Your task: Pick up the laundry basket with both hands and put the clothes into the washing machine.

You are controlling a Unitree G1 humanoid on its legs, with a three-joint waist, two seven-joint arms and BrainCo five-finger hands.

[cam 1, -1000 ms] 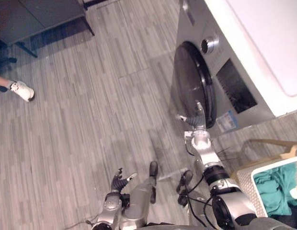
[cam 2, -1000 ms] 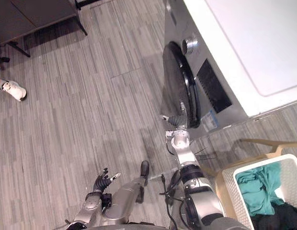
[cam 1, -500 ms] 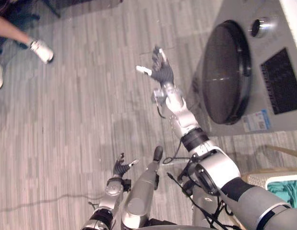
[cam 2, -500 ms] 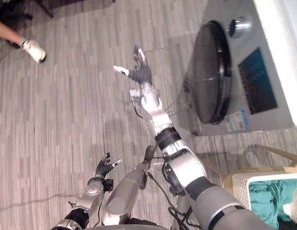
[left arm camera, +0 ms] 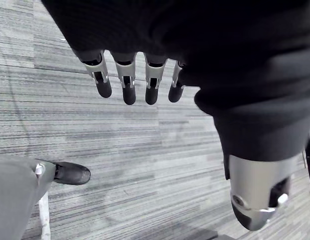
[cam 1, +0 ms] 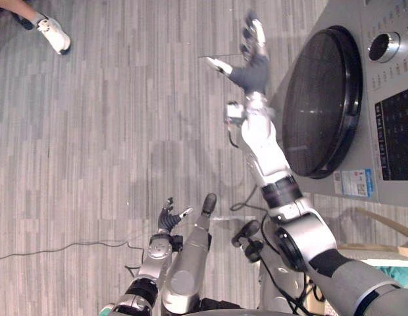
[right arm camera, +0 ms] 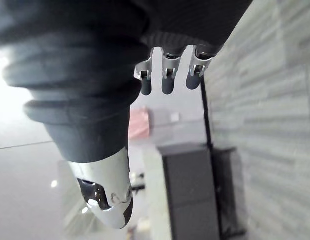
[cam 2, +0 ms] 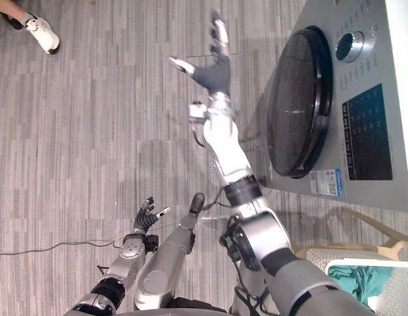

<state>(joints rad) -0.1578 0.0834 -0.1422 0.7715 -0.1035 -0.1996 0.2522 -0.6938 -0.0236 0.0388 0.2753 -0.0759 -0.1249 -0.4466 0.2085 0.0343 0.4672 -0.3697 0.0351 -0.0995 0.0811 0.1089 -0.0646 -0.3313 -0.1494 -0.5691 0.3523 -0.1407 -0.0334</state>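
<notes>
- The laundry basket [cam 2: 335, 264] sits at the near right, just beside the robot, with teal clothes [cam 2: 365, 280] inside. It is cut off by the edge, so its long axis cannot be told.
- The right hand [cam 1: 250, 68] is stretched far forward on a straight arm, fingers wide and straight, thumb out, empty. It is near the washing machine [cam 1: 388, 85] and its round dark door [cam 1: 319, 99], not touching.
- The left hand [cam 1: 168, 219] hangs low, fingers loosely spread, empty.
- The floor [cam 1: 92, 145] is grey planks, and a person's white shoe [cam 1: 54, 34] shows at the far left.
</notes>
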